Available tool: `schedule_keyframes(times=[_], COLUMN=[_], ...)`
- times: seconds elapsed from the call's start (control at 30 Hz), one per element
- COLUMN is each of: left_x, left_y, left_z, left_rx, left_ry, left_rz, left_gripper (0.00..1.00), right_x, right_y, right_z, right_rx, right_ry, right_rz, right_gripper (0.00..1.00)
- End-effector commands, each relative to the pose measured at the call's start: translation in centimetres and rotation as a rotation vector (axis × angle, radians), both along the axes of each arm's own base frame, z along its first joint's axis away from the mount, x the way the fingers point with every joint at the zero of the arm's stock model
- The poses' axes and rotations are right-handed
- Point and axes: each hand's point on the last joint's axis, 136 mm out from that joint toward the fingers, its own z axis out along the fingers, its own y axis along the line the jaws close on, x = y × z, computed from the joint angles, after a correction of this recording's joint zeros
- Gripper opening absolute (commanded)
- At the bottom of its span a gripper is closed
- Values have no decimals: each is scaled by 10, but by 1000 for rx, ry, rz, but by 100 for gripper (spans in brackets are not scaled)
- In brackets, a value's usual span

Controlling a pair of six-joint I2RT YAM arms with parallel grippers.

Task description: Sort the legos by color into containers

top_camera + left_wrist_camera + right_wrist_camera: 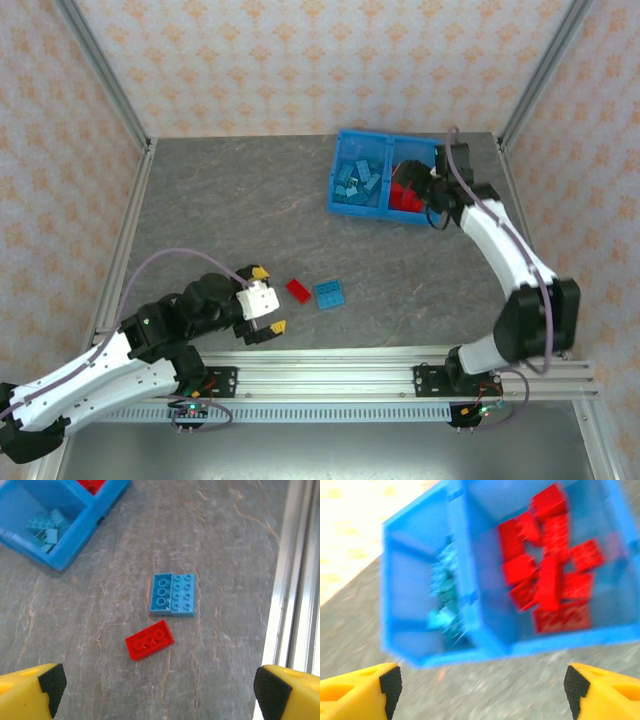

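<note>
Small red studded plastic brick (149, 639) lies flat, studs down, on grey stone-pattern tabletop (220, 220), near front edge. Two blue studded bricks (173, 594), one darker, one lighter, just beside it, touching side by side. Translucent blue plastic bin (362, 214) well apart, toward table's far right. Its left compartment holds light blue bricks (358, 180), its right compartment red bricks (547, 575). Left gripper (269, 299) near loose red brick, fingers wide apart, nothing between. Right gripper (482, 692) at bin's right compartment, fingers apart, empty. Right wrist view blurred.
</note>
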Motion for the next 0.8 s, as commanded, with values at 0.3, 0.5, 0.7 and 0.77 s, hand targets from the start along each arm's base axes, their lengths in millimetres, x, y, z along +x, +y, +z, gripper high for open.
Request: schedule_keyframes(times=[0.3, 0.5, 0.7, 0.77], left_x=[95, 91, 83, 80], left_y=[26, -6, -4, -1], left_z=[0, -67, -105, -112], left_rx=[-543, -665, -560, -528], left_ry=[377, 677, 736, 740], left_rz=[1182, 1392, 1550, 1597], left_gripper=[98, 97, 96, 92], right_x=[-178, -219, -221, -217], right_y=[107, 103, 94, 96], right_z=[23, -3, -10, -9], right_rx=[174, 170, 140, 147], right_ry=[-44, 45, 39, 27], right_rz=[574, 635, 602, 599], right_gripper=[92, 93, 94, 95])
